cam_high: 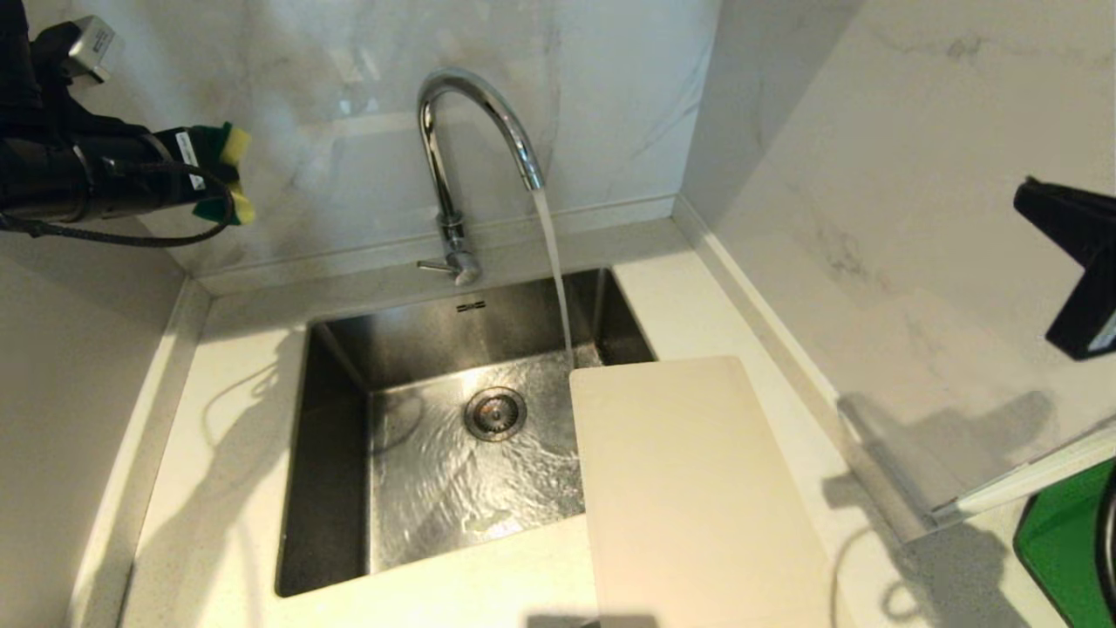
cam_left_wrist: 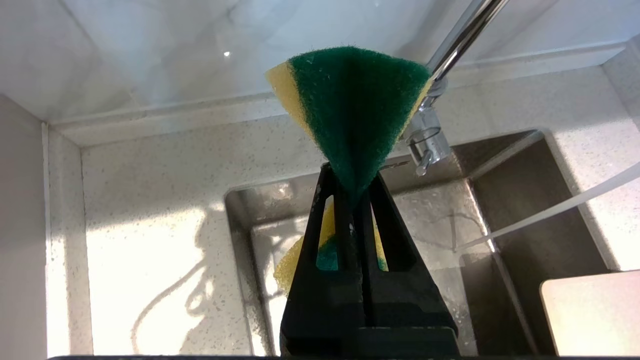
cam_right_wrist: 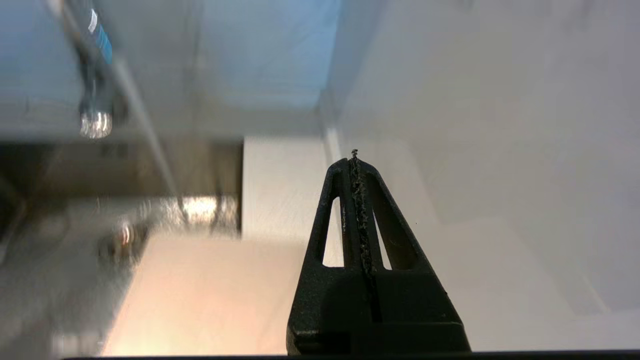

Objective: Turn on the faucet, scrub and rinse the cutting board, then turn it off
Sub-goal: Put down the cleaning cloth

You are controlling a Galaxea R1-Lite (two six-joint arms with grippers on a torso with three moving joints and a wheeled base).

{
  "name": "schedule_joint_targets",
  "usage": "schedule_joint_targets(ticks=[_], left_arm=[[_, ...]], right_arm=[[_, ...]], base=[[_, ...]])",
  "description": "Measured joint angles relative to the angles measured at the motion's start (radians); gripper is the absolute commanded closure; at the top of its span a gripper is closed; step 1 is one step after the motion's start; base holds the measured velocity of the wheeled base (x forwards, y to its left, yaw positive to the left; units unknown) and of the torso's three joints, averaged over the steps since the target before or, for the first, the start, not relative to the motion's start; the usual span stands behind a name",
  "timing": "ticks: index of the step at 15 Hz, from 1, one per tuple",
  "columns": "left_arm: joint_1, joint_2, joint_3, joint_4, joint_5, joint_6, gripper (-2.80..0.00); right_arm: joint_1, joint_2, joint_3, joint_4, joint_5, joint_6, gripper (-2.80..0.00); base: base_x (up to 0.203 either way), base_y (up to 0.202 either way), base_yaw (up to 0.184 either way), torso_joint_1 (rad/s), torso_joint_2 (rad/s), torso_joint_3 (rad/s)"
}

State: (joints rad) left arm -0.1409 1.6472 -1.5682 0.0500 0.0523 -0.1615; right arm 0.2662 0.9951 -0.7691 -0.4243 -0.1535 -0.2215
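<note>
Beside the sink, the cutting board (cam_high: 697, 497) overhangs the basin, faucet (cam_high: 471, 148) running. Left tool (cam_left_wrist: 352, 192) pinches a sponge (cam_left_wrist: 352, 105); right tool (cam_right_wrist: 356, 165) clenched, empty. Stiff, probably slippery wet: grip 1 long edge.

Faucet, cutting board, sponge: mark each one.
faucet (cam_high: 440, 166), head view, on the upright chrome neck.
cutting board (cam_high: 689, 488), head view, middle of its flat cream face.
sponge (cam_left_wrist: 352, 110), left wrist view, on the green scouring side.

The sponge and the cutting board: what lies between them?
In the head view, the faucet, its water stream and the open sink lie between the sponge, held high on the left, and the cutting board.
</note>
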Motion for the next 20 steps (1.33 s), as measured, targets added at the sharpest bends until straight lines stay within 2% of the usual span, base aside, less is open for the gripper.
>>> schedule_joint_targets(ticks=[3,8,12,16,18,20], left_arm=[[0.0,-0.001,0.005,-0.002,-0.002,0.0,0.0],[-0.006,-0.004,0.007,-0.003,-0.002,-0.008,0.0],[-0.012,-0.003,0.011,-0.003,-0.007,-0.011,0.0],[-0.014,-0.002,0.035,-0.004,-0.01,-0.013,0.0],[-0.014,-0.002,0.05,-0.008,-0.01,-0.014,0.0],[-0.013,0.0,0.054,-0.009,-0.01,-0.013,0.0]], right_arm=[[-0.083,-0.11,0.134,0.0,0.049,-0.036,0.0],[-0.206,-0.28,0.357,0.002,0.059,-0.021,0.0],[-0.335,-0.411,0.508,0.008,0.057,-0.025,0.0],[-0.371,-0.525,0.651,0.007,0.067,-0.016,0.0],[-0.374,-0.597,0.724,0.018,0.112,0.01,0.0],[-0.377,-0.658,0.757,0.109,0.141,0.05,0.0]], base=[[0.0,0.0,0.0,0.0,0.0,0.0],[0.0,0.0,0.0,0.0,0.0,0.0],[0.0,0.0,0.0,0.0,0.0,0.0],[0.0,0.0,0.0,0.0,0.0,0.0],[0.0,0.0,0.0,0.0,0.0,0.0],[0.0,0.0,0.0,0.0,0.0,0.0]])
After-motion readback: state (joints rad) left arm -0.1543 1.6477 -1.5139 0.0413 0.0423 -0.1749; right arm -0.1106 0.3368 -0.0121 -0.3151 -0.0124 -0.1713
